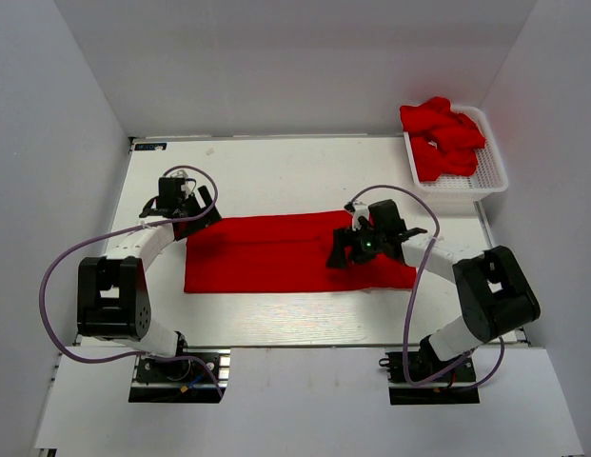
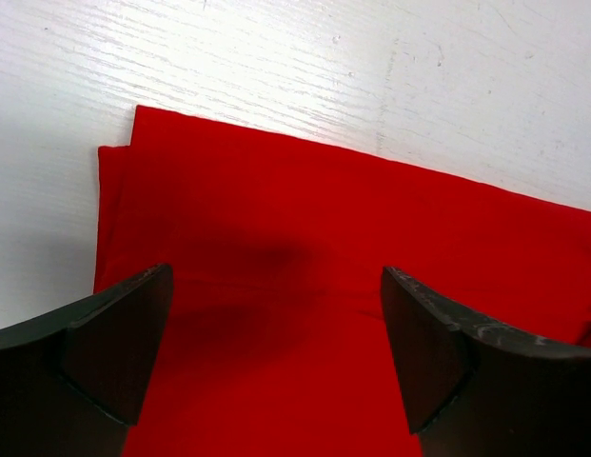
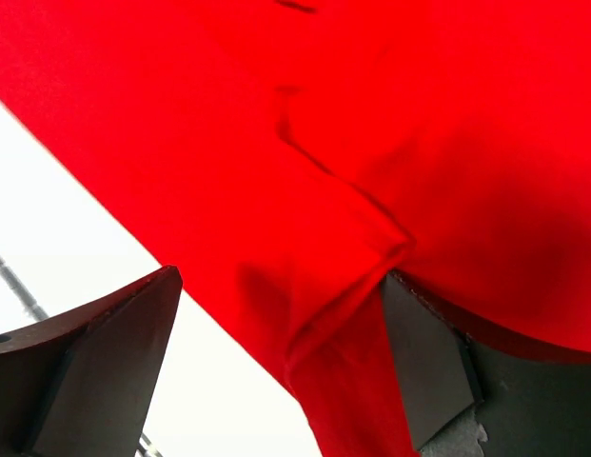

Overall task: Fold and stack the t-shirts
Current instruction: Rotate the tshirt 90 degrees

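Right gripper (image 3: 281, 286) jaws spread, red t-shirt (image 1: 266, 255) folded flat, wrinkled

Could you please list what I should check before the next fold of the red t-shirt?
1. The folded t-shirt lies as one long strip on the table: ok.
2. The left tool is open above its left end: ok.
3. The right tool is open, gripping nothing: ok.
4. Cloth below the right tool is smooth: not ok, a ridge runs toward one finger.
5. The basket of spare t-shirts stands clear of both arms: ok.
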### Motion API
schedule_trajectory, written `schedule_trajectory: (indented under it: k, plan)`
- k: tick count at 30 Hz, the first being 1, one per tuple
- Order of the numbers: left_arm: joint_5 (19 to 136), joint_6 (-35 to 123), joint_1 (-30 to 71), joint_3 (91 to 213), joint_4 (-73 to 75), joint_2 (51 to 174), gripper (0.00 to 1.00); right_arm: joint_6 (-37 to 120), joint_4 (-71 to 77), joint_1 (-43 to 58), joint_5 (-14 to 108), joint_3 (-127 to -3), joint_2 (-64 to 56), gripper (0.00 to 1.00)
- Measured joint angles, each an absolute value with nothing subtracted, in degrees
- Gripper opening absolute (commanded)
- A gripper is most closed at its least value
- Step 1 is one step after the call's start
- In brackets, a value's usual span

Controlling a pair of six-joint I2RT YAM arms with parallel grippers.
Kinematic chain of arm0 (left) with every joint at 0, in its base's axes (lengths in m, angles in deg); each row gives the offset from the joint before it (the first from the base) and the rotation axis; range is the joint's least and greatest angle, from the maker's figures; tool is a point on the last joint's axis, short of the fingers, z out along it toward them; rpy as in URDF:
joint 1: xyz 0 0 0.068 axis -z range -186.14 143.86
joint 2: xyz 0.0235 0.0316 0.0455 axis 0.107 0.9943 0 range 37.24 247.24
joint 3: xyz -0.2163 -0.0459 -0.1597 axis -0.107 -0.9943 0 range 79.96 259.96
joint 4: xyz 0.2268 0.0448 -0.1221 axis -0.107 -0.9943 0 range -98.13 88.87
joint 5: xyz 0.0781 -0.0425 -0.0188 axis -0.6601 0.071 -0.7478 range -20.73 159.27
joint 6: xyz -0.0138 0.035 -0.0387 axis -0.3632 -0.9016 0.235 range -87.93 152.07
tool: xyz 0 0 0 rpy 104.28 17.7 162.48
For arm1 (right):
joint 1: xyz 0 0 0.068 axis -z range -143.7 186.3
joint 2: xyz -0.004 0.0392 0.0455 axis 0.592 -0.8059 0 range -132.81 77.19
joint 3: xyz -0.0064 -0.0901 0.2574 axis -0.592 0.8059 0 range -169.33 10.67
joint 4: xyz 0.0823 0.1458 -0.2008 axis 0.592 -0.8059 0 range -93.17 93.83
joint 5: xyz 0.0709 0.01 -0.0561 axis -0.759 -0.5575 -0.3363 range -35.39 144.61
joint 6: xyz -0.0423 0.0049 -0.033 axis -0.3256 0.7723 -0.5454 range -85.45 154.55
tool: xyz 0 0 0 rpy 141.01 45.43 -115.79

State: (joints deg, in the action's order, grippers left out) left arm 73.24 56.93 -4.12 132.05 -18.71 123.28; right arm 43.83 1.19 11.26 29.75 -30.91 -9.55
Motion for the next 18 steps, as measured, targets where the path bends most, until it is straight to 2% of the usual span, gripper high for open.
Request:
schedule_trajectory:
  k: [18]
  plan:
    - [73.0, 56.9, -4.1, 132.1, -19.2, 121.4, 1.00, 39.5, 5.2, 3.9, 13.8, -33.8, -13.6, 0.90]
